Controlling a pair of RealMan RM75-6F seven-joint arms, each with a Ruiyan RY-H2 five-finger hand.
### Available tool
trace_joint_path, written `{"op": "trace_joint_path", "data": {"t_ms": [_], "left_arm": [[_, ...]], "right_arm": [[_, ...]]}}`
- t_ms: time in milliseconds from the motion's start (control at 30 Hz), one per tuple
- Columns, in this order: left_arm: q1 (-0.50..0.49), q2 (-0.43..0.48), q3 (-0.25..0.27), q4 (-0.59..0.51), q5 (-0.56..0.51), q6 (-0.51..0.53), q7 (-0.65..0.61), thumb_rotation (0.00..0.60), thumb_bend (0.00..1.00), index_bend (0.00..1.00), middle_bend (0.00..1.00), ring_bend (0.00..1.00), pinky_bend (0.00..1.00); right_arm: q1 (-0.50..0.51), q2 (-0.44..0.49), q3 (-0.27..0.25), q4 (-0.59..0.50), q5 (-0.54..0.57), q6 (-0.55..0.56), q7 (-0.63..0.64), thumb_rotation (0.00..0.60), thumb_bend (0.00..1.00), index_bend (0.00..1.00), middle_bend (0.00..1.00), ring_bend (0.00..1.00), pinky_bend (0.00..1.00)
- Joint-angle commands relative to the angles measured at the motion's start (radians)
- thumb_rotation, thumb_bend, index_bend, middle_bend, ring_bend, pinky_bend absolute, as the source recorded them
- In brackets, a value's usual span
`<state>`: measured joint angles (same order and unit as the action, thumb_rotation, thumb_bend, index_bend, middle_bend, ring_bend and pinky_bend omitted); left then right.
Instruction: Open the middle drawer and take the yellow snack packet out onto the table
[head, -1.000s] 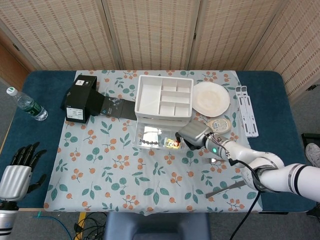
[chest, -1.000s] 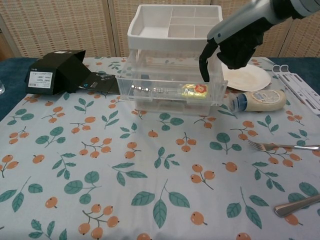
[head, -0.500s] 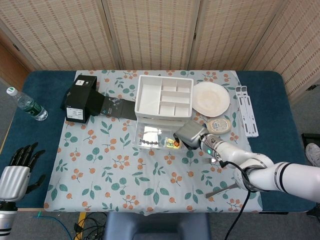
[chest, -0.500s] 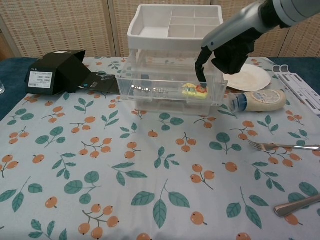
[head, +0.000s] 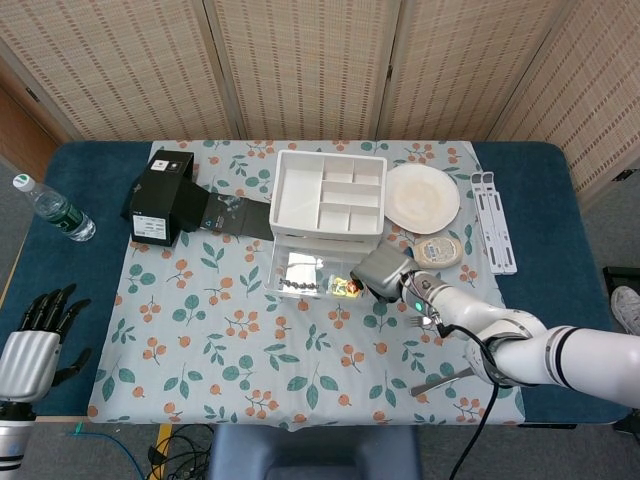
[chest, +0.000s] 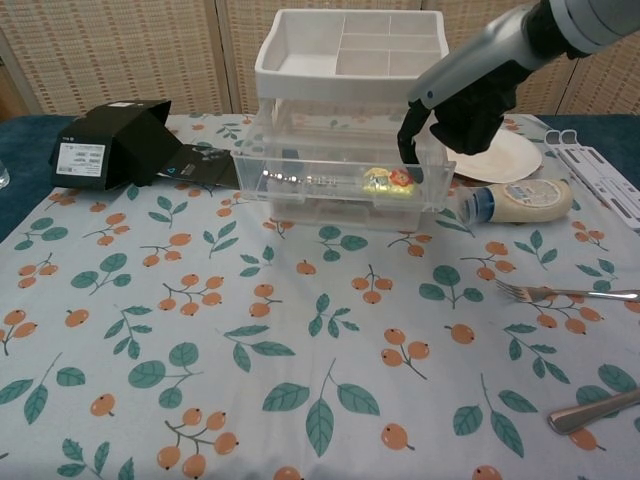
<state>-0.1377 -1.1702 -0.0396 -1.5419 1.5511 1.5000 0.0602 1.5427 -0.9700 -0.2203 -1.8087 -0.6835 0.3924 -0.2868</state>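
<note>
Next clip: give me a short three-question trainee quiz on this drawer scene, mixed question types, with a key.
1. True or false: the middle drawer is pulled out.
2. The yellow snack packet lies: A) on the tablecloth B) in the drawer C) on the plate
3. Which robot hand reaches into the drawer?

Key: 1 true. 2 B. 3 the right robot hand, fingers dipping beside the packet; the left robot hand is idle at the table edge.

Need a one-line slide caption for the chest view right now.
Right hand reaches fingers into the open middle drawer beside the yellow snack packet.
</note>
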Motion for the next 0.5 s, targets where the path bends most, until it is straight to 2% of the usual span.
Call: {"op": "trace_joint_path", "data": {"t_ms": [33, 500], "left_arm": [[-0.001, 0.000, 0.000, 0.000, 0.000, 0.000, 0.000, 0.600, 0.27, 0.18, 0.07, 0.07, 0.09], [0.005, -0.001, 0.000, 0.003, 0.001, 0.009, -0.004, 0.600, 0.27, 0.18, 0.07, 0.06, 0.09]], "right_arm": [[0.011, -0.012, -0.008, 0.004, 0.007, 0.002, -0.004, 0.600, 1.00, 0.34, 1.00, 1.00, 1.00], [0.033, -0.075, 0.006, 0.032, 0.054, 0.068, 0.001, 0.600, 1.00, 0.34, 1.00, 1.00, 1.00]]}}
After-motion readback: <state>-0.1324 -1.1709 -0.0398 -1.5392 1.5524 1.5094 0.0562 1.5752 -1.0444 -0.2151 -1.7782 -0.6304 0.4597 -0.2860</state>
